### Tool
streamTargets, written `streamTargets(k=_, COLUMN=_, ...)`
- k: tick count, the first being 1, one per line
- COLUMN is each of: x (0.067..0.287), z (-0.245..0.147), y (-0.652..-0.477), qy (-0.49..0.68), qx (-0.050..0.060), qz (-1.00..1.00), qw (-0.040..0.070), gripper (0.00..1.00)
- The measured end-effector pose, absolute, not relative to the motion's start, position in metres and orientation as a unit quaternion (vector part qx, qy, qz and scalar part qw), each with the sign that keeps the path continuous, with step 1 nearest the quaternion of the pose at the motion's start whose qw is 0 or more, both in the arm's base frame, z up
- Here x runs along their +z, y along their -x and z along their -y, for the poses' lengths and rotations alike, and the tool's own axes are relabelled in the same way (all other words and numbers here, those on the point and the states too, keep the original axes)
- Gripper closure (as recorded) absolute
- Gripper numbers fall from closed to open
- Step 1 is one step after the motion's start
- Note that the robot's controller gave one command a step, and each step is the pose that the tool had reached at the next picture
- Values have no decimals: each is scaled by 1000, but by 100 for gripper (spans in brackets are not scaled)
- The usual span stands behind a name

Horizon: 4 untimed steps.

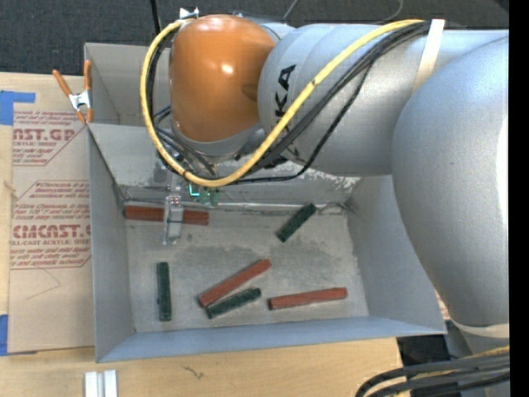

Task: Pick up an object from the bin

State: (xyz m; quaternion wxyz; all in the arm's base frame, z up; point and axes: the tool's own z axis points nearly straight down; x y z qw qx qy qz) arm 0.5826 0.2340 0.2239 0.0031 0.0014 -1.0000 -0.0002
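A red-brown stick (145,213) lies flat on the floor of the bin (109,255), close to its far left corner and running along the far edge. The gripper (173,222) is down on this stick, crossing it a little right of its middle, so that one end shows to the left of the metal and a shorter bit to the right. Whether the gripper is open or closed cannot be told from here, nor whether it has any grip on the stick. Above it sits the round orange cover (216,77) of the wrist, with a yellow cable (150,81) looped around it, and the thick grey arm (446,180) fills the right side over the bin. Further right along the far edge, well apart from the gripper, a dark green stick (295,222) lies tilted. Near the left wall, toward the near edge, a second green stick (164,290) lies pointing from far to near. In the middle of the near half a long red stick (234,281) lies slanted, with a short green stick (233,303) just beside it, the two touching or nearly so. To their right another red stick (307,298) lies almost parallel to the near edge.
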Motion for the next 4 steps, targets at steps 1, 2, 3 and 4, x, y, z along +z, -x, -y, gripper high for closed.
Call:
streamTargets(k=1, x=67, z=-229, y=-587, qy=-22, qx=-1, qz=1000, qw=1, gripper=0)
streamTargets(k=2, x=70, z=-135, y=-488, qy=-43, qx=0, qz=999, qw=-1, gripper=0)
streamTargets(k=3, x=70, z=-139, y=-489, qy=-45, qx=-1, qz=999, qw=0, gripper=100)
streamTargets(k=4, x=238, z=-142, y=-522, qy=-5, qx=-2, qz=1000, qw=-5, gripper=100)
